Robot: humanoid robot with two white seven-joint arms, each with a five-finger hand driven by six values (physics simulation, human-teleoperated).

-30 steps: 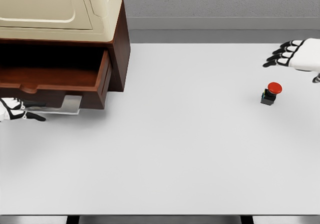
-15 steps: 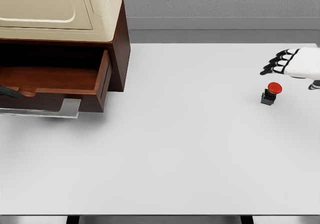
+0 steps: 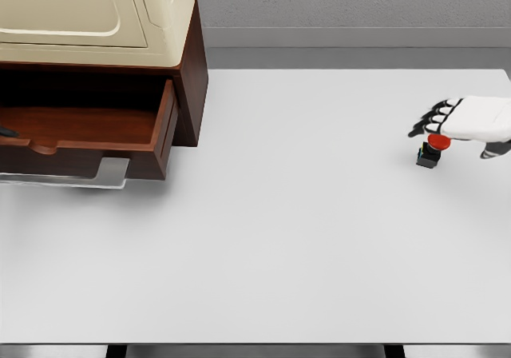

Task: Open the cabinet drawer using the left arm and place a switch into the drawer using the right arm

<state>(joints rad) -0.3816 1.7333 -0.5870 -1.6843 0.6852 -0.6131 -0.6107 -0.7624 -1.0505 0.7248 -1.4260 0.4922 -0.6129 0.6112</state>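
Standing open at the far left, the drawer [image 3: 88, 130] shows a bare wooden floor, and only a dark fingertip of the left hand is in view. Well apart on the table's [image 3: 279, 230] right side sits the switch [image 3: 431, 152], with the right hand [image 3: 459, 120] directly over its red cap, fingers spread and holding nothing. It looks small, light and rigid, best pinched by its dark square base.

Cabinet [image 3: 188, 70] at table's [image 3: 279, 238] left, switch [image 3: 429, 155] far right.
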